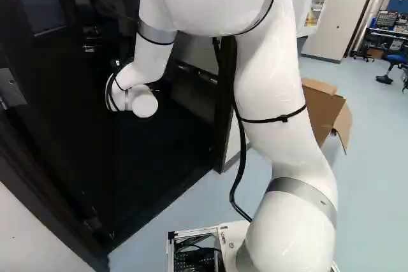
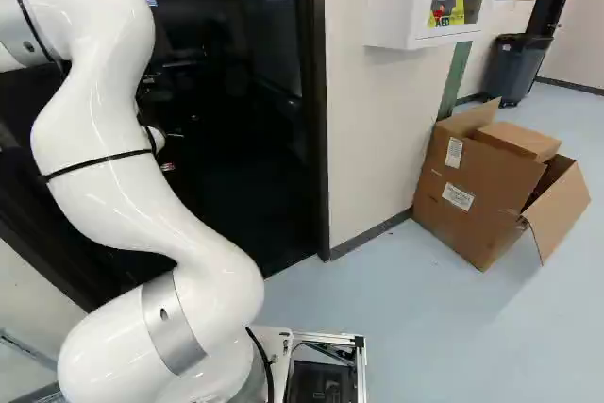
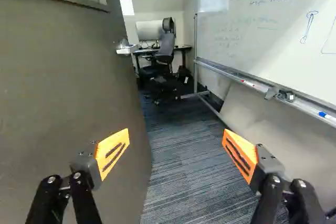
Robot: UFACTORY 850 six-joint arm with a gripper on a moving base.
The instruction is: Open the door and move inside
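Gripper (image 3: 176,136) spread wide | open door (image 3: 63,82) alongside | whiteboard (image 3: 262,40) opposite | chair (image 3: 166,46) ahead, by desk (image 3: 184,48) | carton (image 2: 467,191) outside

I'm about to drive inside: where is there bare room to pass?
Bare carpet runs ahead of the open pincer, between the door and the whiteboard. It gets crowded at the far end, with the chair, desk and whiteboard's foot. Outside, pale floor stretches between the base and the cardboard box.
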